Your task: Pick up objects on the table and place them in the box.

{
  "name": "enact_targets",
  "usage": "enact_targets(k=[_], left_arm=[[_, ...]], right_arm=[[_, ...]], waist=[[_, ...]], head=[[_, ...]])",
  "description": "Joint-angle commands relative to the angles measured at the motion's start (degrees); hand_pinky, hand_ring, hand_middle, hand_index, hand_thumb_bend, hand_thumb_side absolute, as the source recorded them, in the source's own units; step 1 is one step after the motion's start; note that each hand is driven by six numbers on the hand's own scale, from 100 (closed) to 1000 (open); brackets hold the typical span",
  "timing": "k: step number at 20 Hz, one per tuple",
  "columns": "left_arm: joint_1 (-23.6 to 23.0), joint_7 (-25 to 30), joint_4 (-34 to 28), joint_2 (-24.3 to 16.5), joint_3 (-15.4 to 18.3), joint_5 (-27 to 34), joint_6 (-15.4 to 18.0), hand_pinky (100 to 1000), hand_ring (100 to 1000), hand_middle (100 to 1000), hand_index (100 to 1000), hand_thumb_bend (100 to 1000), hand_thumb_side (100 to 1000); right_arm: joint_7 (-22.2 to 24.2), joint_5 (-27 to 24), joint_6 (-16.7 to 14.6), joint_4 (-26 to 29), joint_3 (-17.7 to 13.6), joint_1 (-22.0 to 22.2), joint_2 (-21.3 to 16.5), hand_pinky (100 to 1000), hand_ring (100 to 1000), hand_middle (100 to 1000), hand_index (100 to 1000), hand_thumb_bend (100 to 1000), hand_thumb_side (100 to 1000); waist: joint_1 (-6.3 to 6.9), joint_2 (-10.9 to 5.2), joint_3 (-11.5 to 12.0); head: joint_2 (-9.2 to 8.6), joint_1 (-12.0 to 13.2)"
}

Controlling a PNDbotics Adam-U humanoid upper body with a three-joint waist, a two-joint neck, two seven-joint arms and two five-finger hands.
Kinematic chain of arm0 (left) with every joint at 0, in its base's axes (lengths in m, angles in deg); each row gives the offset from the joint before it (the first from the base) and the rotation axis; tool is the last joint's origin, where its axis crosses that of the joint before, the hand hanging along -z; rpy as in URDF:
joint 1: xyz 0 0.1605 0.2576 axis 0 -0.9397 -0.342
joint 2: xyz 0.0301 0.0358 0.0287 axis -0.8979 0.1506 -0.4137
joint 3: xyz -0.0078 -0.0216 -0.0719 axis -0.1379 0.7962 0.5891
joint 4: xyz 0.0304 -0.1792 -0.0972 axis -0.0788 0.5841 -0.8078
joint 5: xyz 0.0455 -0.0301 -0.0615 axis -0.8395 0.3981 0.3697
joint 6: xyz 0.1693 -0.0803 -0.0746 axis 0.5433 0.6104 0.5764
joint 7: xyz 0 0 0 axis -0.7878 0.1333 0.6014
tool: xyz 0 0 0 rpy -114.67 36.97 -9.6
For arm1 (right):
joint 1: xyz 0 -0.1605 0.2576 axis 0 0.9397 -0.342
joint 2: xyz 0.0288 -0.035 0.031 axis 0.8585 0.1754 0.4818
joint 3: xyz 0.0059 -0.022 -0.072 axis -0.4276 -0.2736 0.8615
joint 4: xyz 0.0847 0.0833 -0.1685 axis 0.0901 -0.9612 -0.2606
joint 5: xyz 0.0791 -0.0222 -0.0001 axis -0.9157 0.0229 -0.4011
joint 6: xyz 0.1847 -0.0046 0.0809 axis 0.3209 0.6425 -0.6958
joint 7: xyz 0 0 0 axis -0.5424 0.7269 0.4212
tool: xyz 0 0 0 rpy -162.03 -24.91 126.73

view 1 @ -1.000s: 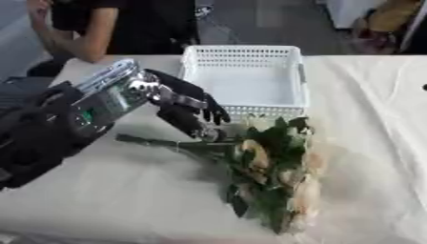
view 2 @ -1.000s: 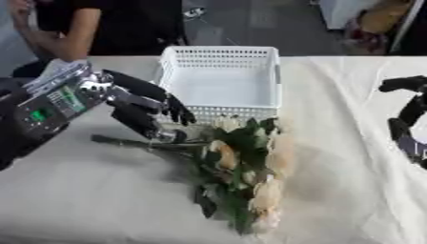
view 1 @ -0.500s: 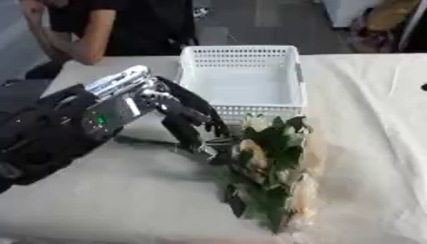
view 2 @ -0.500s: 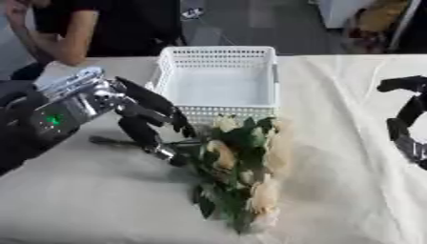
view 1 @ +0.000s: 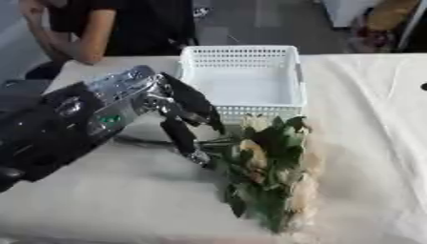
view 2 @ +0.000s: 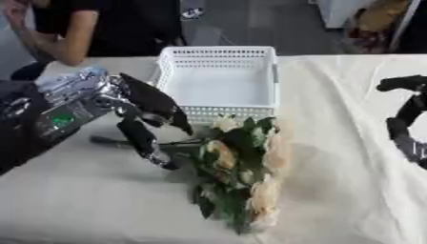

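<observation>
A bouquet of cream flowers with green leaves [view 1: 267,171] lies on the white tablecloth, its dark stems [view 1: 142,141] pointing left. My left hand [view 1: 179,116] hovers over the stems just left of the blooms, fingers spread and pointing down, thumb tip close to the stems, holding nothing. The white plastic basket [view 1: 242,55] stands empty right behind the bouquet. My right hand [view 2: 407,121] shows mostly in the right eye view, at the right edge, fingers relaxed and apart.
A person in a dark top sits at the far left edge of the table [view 1: 100,28], an arm resting there. The cloth [view 1: 367,109] has folds on the right. A small dark tip of my right hand marks the right edge.
My left hand has lowered toward the stems and shifted slightly right, fingers now pointing more downward. The bouquet, the basket and my right hand have not moved.
</observation>
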Motion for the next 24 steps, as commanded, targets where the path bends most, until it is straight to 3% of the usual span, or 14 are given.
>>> enact_targets(k=[1,13,24], left_arm=[[0.86,0.24,0.29,-0.34,0.87,-1.15,0.71,1000,914,896,1000,978,1000],[-0.73,0.24,4.36,3.74,3.94,-3.26,-2.36,1000,918,900,1000,974,1000],[-0.23,0.24,11.19,9.14,5.30,-5.65,-1.98,1000,913,897,1000,976,1000]], right_arm=[[0.20,-0.21,-0.22,0.67,0.08,-0.93,-0.78,529,532,846,938,100,334],[0.20,-0.38,-0.19,0.69,0.19,-1.24,-0.29,527,531,844,938,100,333],[0.20,-0.54,-0.07,0.82,0.27,-1.67,0.27,525,530,844,938,100,331]], waist=[[-0.17,-0.48,-0.03],[-0.58,-0.11,-0.32],[-0.87,0.24,-0.66]], head=[[-0.05,0.23],[-0.05,0.40],[-0.05,1.11]])
